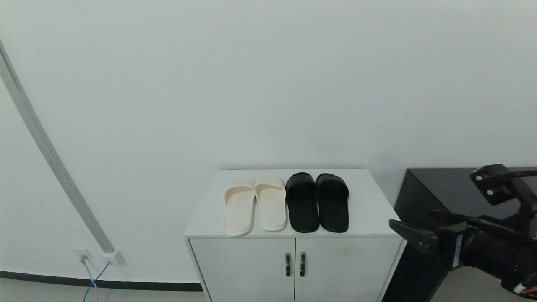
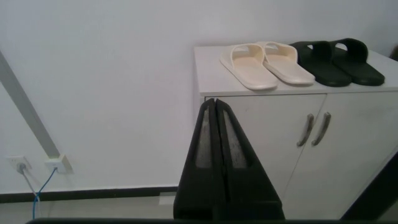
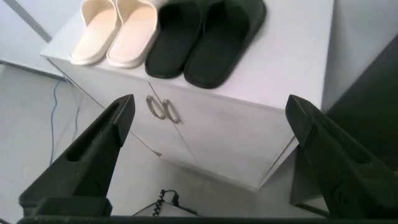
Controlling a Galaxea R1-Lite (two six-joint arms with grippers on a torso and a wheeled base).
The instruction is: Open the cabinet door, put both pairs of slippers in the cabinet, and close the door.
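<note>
A white cabinet [image 1: 369, 197] stands against the wall with both doors shut and two grey handles [image 1: 295, 264] at the middle seam. On its top lie a cream pair of slippers [image 1: 254, 204] and, beside it, a black pair of slippers [image 1: 317, 202], toes toward the wall. My right gripper [image 1: 411, 219] hovers off the cabinet's right front corner, open and holding nothing; in its wrist view [image 3: 209, 106] the handles [image 3: 160, 109] and black pair [image 3: 205, 37] lie between its spread fingers. My left gripper [image 2: 216, 106] is shut and empty, well in front of the cabinet's left side [image 2: 261, 124].
A black box-like unit [image 1: 444, 184] stands right beside the cabinet's right side. On the left, a grey conduit [image 1: 50, 155] runs down the wall to sockets [image 1: 84, 254] with cables hanging to the floor. Open floor lies before the doors.
</note>
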